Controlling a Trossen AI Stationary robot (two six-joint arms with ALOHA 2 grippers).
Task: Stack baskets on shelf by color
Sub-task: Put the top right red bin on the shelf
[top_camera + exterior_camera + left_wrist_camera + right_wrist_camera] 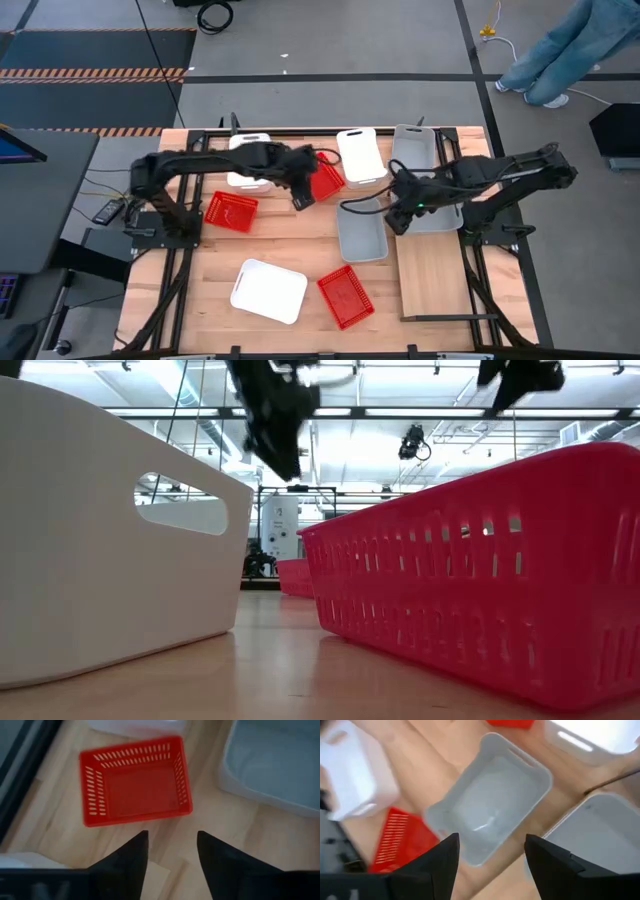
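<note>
My left gripper (300, 196) (171, 851) is open and hangs above the table beside a red mesh basket (326, 178) (135, 780), touching nothing. My right gripper (396, 214) (491, 854) is open above the far end of a light grey basket (362, 229) (490, 800) that stands on the tabletop just left of the pale plywood shelf (432, 280). Two more grey baskets (413, 148) (438, 208) stand at the shelf's far end. Other baskets rest on the table: white (250, 158) (362, 155) (268, 290), red (231, 211) (345, 296).
In the low view a white basket (100, 540) and a red one (480, 590) fill the near table, with a bare lane between them. The shelf's near half (430, 290) is bare. A person's legs (560, 50) show beyond the far right corner.
</note>
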